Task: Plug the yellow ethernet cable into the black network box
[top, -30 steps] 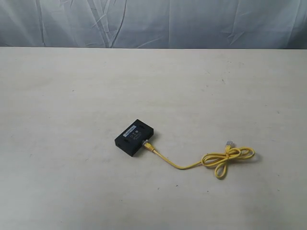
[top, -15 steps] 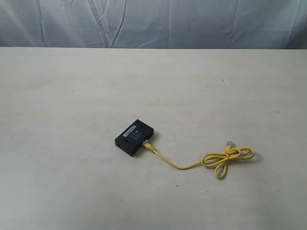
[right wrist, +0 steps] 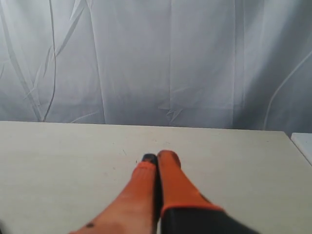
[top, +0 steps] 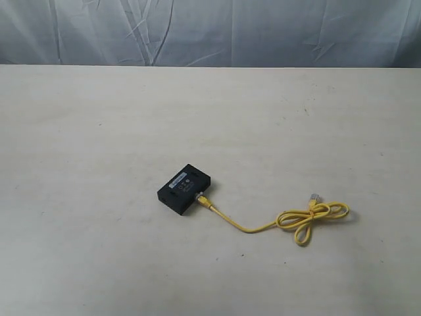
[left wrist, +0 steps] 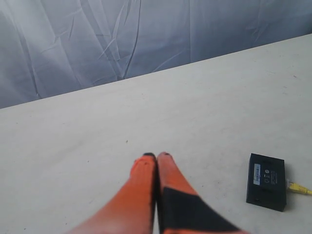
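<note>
While left gripper hovers closed, right gripper matches

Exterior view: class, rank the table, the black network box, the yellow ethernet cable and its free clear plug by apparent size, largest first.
1. table
2. yellow ethernet cable, by stretch; it is thin, so its area against the box is unsure
3. black network box
4. free clear plug

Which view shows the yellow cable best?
The exterior view: the whole cable lies in sight, one end at the black box, then its loop and far end. The left wrist view catches only a short end beside the box at the frame edge. The right wrist view shows none of it.
</note>
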Controlling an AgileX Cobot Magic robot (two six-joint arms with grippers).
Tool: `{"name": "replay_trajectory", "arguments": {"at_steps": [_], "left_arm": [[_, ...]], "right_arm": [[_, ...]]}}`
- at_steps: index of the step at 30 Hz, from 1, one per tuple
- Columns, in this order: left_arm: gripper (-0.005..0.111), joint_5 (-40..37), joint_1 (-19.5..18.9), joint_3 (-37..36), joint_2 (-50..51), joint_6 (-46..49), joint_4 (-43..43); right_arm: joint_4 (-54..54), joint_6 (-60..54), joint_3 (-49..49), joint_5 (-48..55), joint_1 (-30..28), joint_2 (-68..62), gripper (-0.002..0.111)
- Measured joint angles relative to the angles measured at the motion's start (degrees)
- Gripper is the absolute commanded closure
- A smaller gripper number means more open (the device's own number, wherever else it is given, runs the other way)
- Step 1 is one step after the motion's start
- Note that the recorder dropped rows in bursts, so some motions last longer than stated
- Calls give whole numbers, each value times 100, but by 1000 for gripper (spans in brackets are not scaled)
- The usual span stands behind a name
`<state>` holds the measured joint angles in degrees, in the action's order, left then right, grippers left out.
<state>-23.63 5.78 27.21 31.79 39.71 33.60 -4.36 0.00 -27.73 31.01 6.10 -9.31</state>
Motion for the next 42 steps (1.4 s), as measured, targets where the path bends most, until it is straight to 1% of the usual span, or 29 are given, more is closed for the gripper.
{"name": "replay_trajectory", "arguments": {"at_steps": [10,17,24,42], "left_arm": [[107,0,0,0,0,0,0],[107,0,0,0,0,0,0],[107,0,0,0,0,0,0],[107,13,0,0,0,0,0]], "right_arm": [[323,0,717,-236,0,379,108],[346,0,1774,-803,0,836,108],[359,0,2674,-900,0,891,108],[490,0,2753,-1036,0,895,108]]}}
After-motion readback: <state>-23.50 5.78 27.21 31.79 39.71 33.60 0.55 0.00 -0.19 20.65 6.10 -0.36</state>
